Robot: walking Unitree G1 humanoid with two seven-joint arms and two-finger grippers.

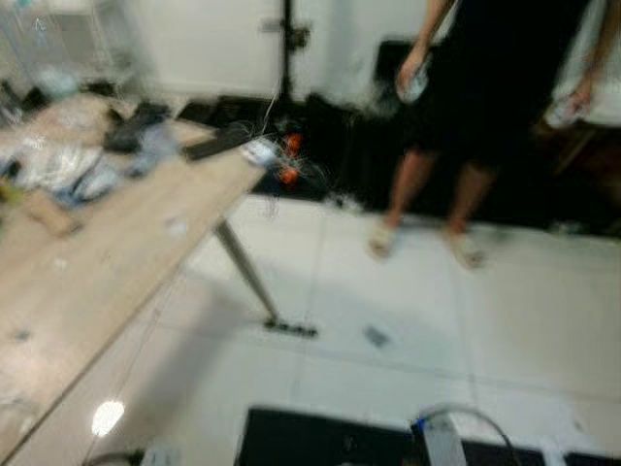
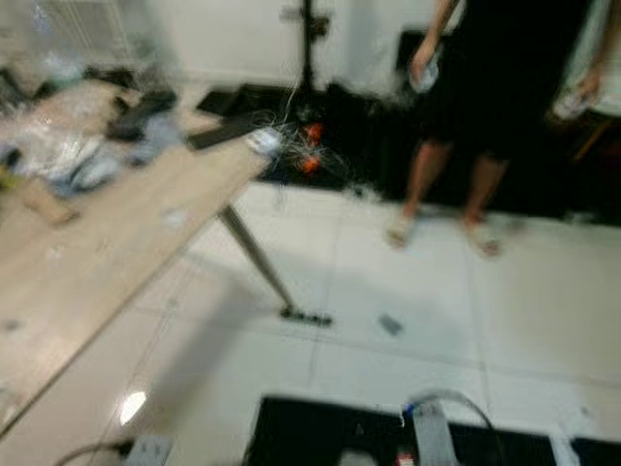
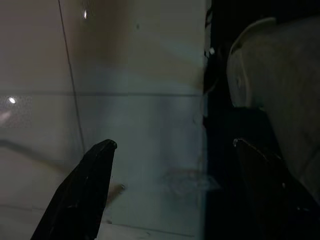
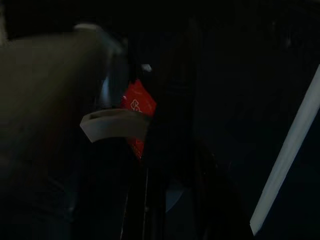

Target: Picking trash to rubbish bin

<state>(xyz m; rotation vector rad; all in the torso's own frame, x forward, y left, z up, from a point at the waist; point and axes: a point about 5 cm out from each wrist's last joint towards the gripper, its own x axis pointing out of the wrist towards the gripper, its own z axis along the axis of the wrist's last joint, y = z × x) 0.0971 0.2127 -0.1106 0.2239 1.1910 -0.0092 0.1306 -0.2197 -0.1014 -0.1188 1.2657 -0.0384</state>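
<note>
Head views blurred. Nearest, at 6 o'clock: a black flat mat (image 1: 320,437) on the floor, with a white-and-silver upright part carrying a grey looped cable (image 1: 448,427) at its far edge.

Left gripper (image 3: 170,155) in the left wrist view: two long black fingers (image 3: 85,190) spread wide, released, nothing between them, over pale floor tile. A dark edge and a pale rounded shape sit beside the far finger; can't identify them.

Right gripper (image 4: 150,165) in the right wrist view: very dark, cannot tell the finger state. A small red packet with white print (image 4: 137,107) shows near the fingers, with a pale curved band just beside it; contact not resolvable.

White glossy tiled floor (image 1: 388,291) mid-frame. A small dark grey scrap (image 1: 375,336) lies on it at about 5 o'clock, just beside the black foot of the slanted metal leg (image 1: 247,272).

From 9 to 11 o'clock: a light wooden tabletop (image 1: 87,272). Its far end carries clutter: clear plastic wrapping (image 1: 58,160), black flat items (image 1: 218,143), too blurred to separate.

Beyond the tabletop corner at 12 o'clock, orange objects in tangled wires (image 1: 288,160) on dark flooring.

Farthest, at 1 o'clock: a person in black clothing and pale sandals (image 1: 485,87), standing, a pale object in each hand (image 1: 412,78).
</note>
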